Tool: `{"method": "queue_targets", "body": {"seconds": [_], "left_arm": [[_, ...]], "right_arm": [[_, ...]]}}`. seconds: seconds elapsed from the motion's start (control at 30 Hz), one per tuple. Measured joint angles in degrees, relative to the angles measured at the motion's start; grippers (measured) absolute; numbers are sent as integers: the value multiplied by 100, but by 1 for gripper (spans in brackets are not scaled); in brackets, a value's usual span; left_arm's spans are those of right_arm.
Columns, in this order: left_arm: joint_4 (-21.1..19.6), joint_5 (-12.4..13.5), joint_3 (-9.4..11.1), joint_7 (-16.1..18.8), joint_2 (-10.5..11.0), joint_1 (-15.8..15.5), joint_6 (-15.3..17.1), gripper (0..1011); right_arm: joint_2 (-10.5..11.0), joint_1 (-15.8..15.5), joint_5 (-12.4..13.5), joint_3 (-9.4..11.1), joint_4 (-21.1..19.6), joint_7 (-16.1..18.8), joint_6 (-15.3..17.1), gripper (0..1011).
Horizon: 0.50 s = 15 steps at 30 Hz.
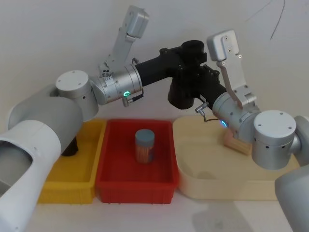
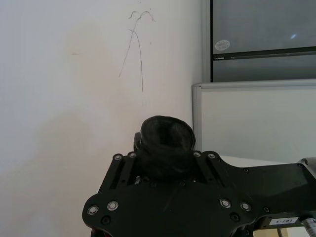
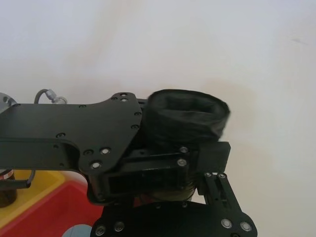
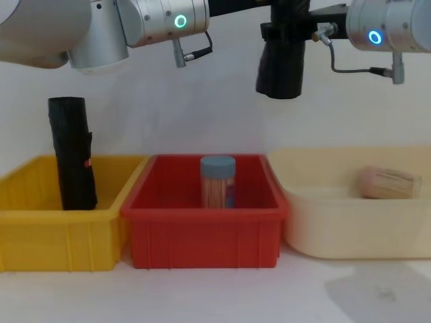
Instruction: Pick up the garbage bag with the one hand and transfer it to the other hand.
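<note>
Both grippers, left [image 1: 186, 60] and right [image 1: 200, 79], are clamping the bag [image 4: 279, 67] above the red bin [image 4: 205, 252]; right should hold firm before left releases.

No words, brand names or numbers can be read in any of the views. In the left wrist view a small oval sticker [image 2: 222, 44] sits on the grey panel [image 2: 261, 29] behind, and a small white label [image 2: 283, 220] is on the black mount [image 2: 197, 202] near the lower edge, but the print on both is too small to make out. The thin dark scribble [image 2: 136, 44] on the white wall [image 2: 74, 98] forms no legible letters.
</note>
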Motion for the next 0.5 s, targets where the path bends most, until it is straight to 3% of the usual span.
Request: {"method": "queue_targets", "body": {"seconds": [0.5], "left_arm": [[0,0,-3,0,3,0,0,848]], "right_arm": [[38,-24,-142,86,-30,-189,11,601]]}}
